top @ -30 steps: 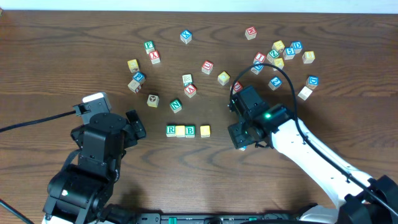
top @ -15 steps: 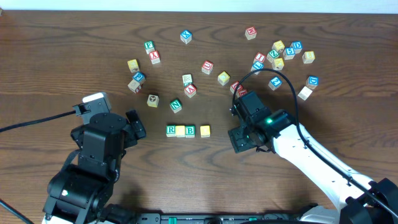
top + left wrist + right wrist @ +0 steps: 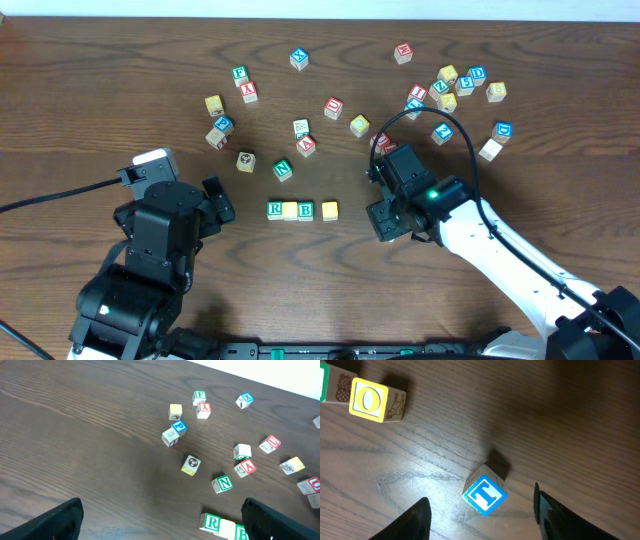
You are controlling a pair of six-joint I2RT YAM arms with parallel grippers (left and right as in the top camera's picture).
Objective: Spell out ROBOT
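A row of blocks lies at the table's middle: green R (image 3: 275, 209), a pale block (image 3: 290, 210), green B (image 3: 306, 210) and yellow O (image 3: 329, 210). The R (image 3: 212, 522) also shows in the left wrist view. In the right wrist view a blue T block (image 3: 485, 495) lies on the wood, turned askew, with the yellow O (image 3: 370, 399) at upper left. My right gripper (image 3: 482, 520) is open, its fingers on either side of the T and apart from it. In the overhead view the right gripper (image 3: 386, 222) hides the T. My left gripper (image 3: 160, 527) is open and empty, left of the row.
Loose letter blocks are scattered behind the row: green N (image 3: 283, 170), red A (image 3: 306, 146), a blue P (image 3: 178, 427), and a cluster of several blocks at the back right (image 3: 450, 85). The right arm's cable loops over the blocks near it.
The right gripper has shifted only slightly, right of the O block. The row and the left arm have not moved.
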